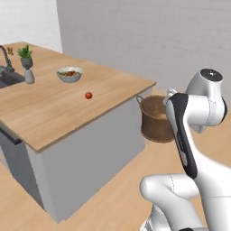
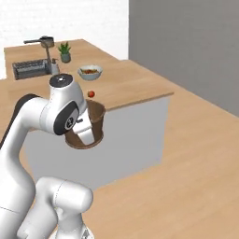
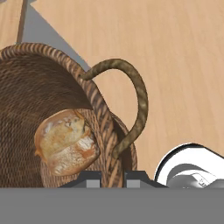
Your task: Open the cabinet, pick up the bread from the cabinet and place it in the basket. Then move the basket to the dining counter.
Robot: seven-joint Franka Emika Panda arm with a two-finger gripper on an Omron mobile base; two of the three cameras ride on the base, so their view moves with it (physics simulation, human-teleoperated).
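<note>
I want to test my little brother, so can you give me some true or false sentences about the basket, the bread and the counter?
1. The bread lies inside the basket. True.
2. The basket stands on the counter. False: the pincer holds it by its rim, in the air beside the counter.
3. A small red fruit lies on the counter. True.
4. The bowl on the counter is empty. False: it has food in it.
5. A potted plant stands near the sink. True.
</note>
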